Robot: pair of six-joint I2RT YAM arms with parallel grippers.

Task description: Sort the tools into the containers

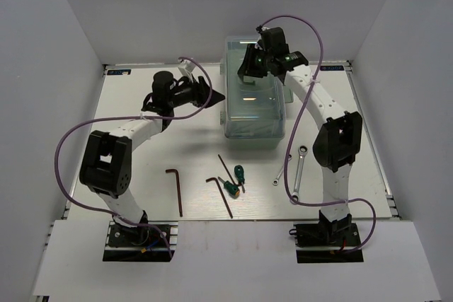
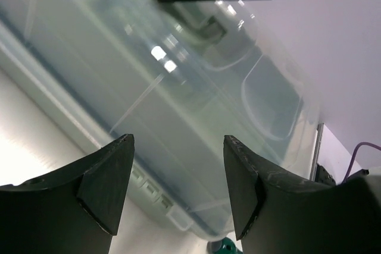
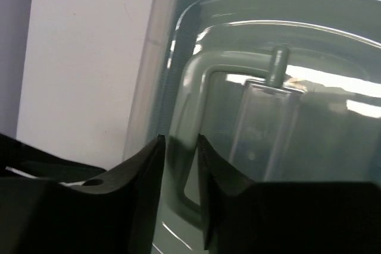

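The closed pale-green toolbox with its translucent lid stands at the back centre. My right gripper is above it; in the right wrist view its fingers are closing around one leg of the lid's handle. My left gripper is open and empty just left of the box, whose side fills the left wrist view. On the table in front lie two hex keys, a thin rod, two green-handled screwdrivers and two ratchet wrenches.
White walls enclose the table on the left, back and right. Purple cables loop from both arms over the table. A teal screwdriver handle shows below the box's corner in the left wrist view.
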